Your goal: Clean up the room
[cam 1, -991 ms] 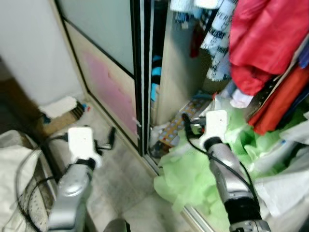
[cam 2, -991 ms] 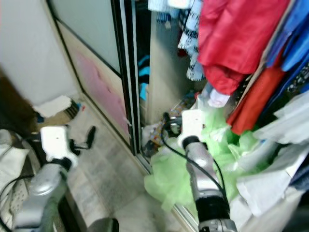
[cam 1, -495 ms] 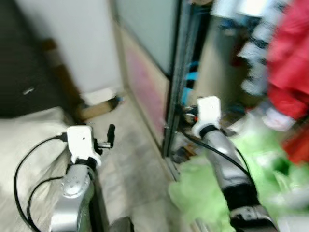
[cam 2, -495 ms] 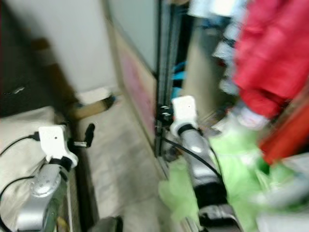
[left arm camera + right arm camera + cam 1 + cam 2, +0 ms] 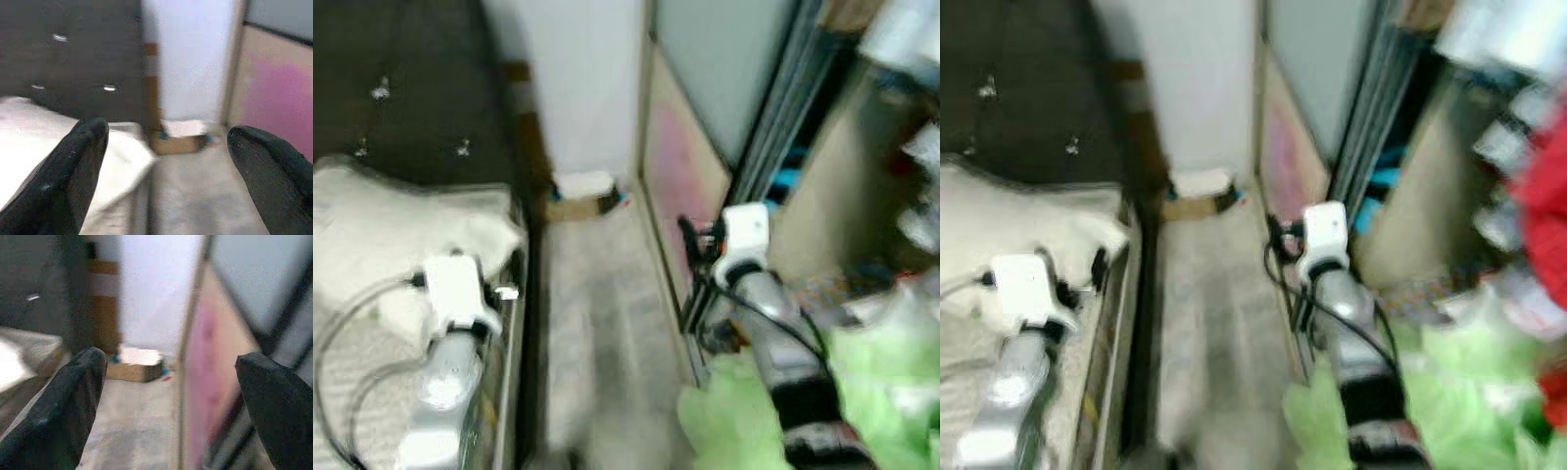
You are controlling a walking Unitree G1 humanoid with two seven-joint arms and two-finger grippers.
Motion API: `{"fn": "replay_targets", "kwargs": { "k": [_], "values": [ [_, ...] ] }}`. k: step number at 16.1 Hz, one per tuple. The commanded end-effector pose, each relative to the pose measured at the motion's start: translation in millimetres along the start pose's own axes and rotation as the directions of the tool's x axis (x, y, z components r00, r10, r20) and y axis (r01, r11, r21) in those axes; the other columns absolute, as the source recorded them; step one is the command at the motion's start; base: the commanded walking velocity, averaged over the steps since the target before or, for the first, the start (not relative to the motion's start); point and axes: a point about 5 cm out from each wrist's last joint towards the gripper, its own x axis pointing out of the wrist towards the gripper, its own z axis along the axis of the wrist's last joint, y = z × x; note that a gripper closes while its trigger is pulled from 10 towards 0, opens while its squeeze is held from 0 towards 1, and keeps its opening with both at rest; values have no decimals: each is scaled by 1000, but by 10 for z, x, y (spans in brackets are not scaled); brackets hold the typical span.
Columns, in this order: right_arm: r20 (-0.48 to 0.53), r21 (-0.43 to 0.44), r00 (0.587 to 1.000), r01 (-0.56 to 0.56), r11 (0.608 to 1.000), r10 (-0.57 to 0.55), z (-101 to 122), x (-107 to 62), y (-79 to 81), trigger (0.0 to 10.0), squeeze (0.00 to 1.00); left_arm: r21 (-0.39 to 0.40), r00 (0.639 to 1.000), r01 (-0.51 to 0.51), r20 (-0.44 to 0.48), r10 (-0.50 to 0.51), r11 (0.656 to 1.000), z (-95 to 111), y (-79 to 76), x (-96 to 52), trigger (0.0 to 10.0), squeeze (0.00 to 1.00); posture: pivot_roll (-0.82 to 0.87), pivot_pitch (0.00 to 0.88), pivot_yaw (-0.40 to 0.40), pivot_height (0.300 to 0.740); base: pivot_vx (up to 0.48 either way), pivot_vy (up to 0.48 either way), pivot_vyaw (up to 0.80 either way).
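Observation:
A light green cloth (image 5: 736, 423) lies heaped on the floor at the foot of the open wardrobe, under my right arm. My right gripper (image 5: 689, 234) hangs in the air in front of the pink sliding door (image 5: 677, 168); its fingers (image 5: 73, 396) stand wide apart with nothing between them. My left gripper (image 5: 1097, 271) is held over the edge of the bed (image 5: 372, 235), and the left wrist view shows its fingers (image 5: 73, 171) spread and empty. The picture is blurred.
A small cardboard box (image 5: 579, 201) with something white on it sits on the floor by the white wall. A dark headboard (image 5: 401, 78) stands behind the bed. Red hanging clothes (image 5: 1542, 191) fill the wardrobe at right. A strip of pale floor (image 5: 602, 333) runs between bed and wardrobe.
The whole view has swung to the left: the bed and headboard have come in, and the wardrobe's clothes have slid off to the right. Both arms keep the same pose, grippers still open.

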Motion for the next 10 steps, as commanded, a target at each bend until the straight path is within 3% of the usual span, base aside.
{"fn": "replay_targets", "kwargs": {
  "k": [1,3,4,6,8,9,10],
  "values": [
    [12,-11,1000,-23,1000,23,29,20,40,10000,0,21,999,-8,31,7,1000,17,12,-1,10000,0,-14,0,-41,740,0,0,800],
    [13,-6,1000,-25,1000,25,36,19,44,10000,0,83,998,-17,59,13,996,50,20,-34,10000,0,-13,0,-42,740,0,0,800],
    [13,-5,1000,-25,1000,25,35,19,42,10000,0,49,998,-37,60,34,998,51,17,-47,10000,0,-11,0,-43,740,0,0,800],
    [14,-5,1000,-24,1000,24,33,18,38,10000,0,60,997,-62,58,58,996,47,23,-49,10000,0,-10,0,-44,740,0,0,800],
    [12,0,1000,-22,1000,22,32,16,35,10000,0,109,988,-152,30,149,982,4,12,-54,10000,0,-13,0,-46,740,0,0,800],
    [9,0,1000,-24,1000,24,28,13,38,10000,0,135,993,-116,44,110,984,6,-49,-83,10000,0,-13,0,-46,740,0,0,800],
    [9,0,1000,-26,1000,26,26,12,42,10000,0,99,996,-80,39,77,992,4,-73,-93,10000,0,-13,0,-46,740,0,0,800]
  ]
}}
